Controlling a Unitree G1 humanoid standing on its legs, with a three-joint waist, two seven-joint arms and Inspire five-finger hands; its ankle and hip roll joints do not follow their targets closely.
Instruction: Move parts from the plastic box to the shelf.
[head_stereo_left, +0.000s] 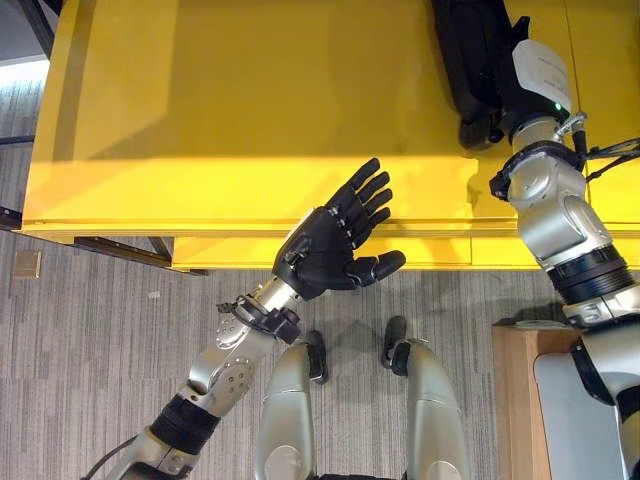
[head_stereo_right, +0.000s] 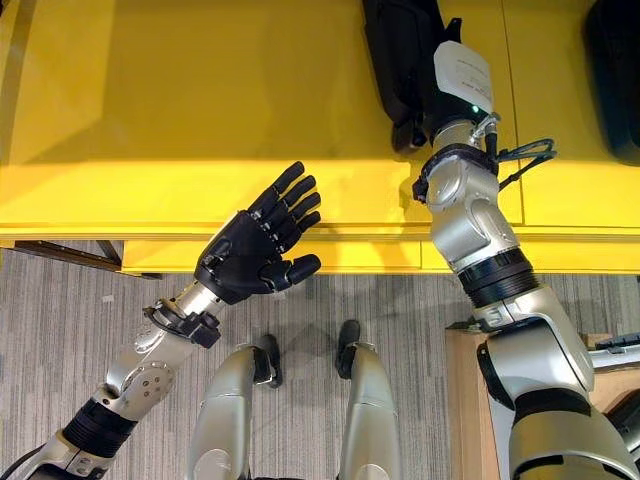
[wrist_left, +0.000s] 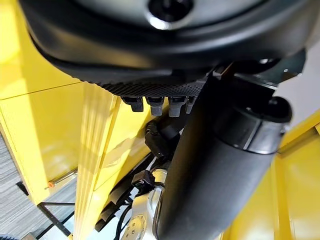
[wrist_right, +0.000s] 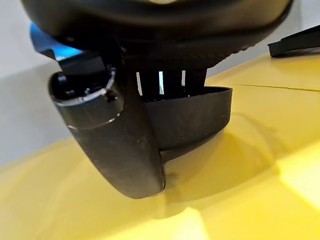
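A broad yellow surface, the shelf, is seen from above, with seams dividing it into panels. Grey striped carpet covers the floor in front of it, and a corner of a light wooden desk is seen at the robot's right side, carrying a pale grey flat thing whose kind cannot be told.

The left hand is held in the air over the front edge of the yellow surface. Its fingers are straight and spread, the thumb is stretched out to the side, and nothing is held in them.

The right hand is reached further in over the yellow surface. One black part, long and rounded, lies on the surface at this hand. In the right wrist view the part is seen between the thumb and the fingers, with its lower edge just above or touching the yellow surface; which of the two cannot be told.

A second dark object lies on the yellow surface, well apart from the right hand's fingers, on the far side from the left hand.

One white label is fixed on the back of the right wrist. Its print is too small to be read.
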